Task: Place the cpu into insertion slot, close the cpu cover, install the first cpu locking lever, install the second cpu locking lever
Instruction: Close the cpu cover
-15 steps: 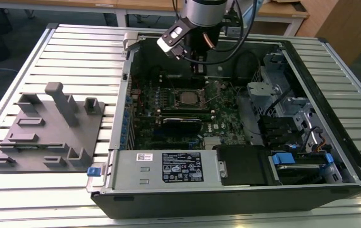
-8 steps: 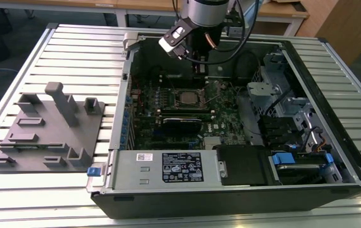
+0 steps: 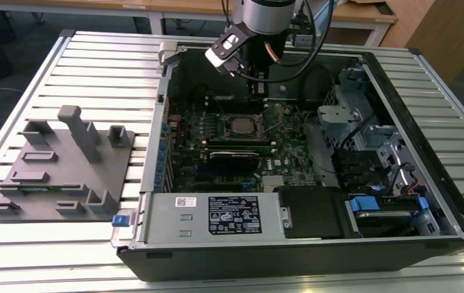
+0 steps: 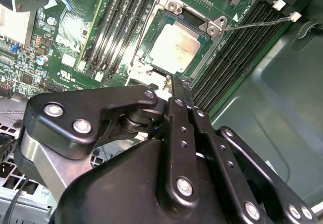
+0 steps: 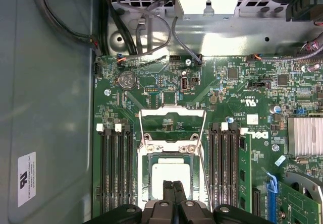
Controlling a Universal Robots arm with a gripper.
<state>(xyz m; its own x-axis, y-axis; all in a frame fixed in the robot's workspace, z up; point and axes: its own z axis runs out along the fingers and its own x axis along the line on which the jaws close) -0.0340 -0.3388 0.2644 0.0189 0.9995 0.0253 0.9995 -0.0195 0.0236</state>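
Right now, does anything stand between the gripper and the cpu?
Nothing visible does. In the first wrist view the gripper, fingers shut, is close by the near edge of the cpu, which lies with its top bare in the slot.

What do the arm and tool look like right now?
The arm ends in a silver-grey cylinder, with black cables looping beside it and a white-and-black box fixed on. The tool is black linkage bars with silver screws.
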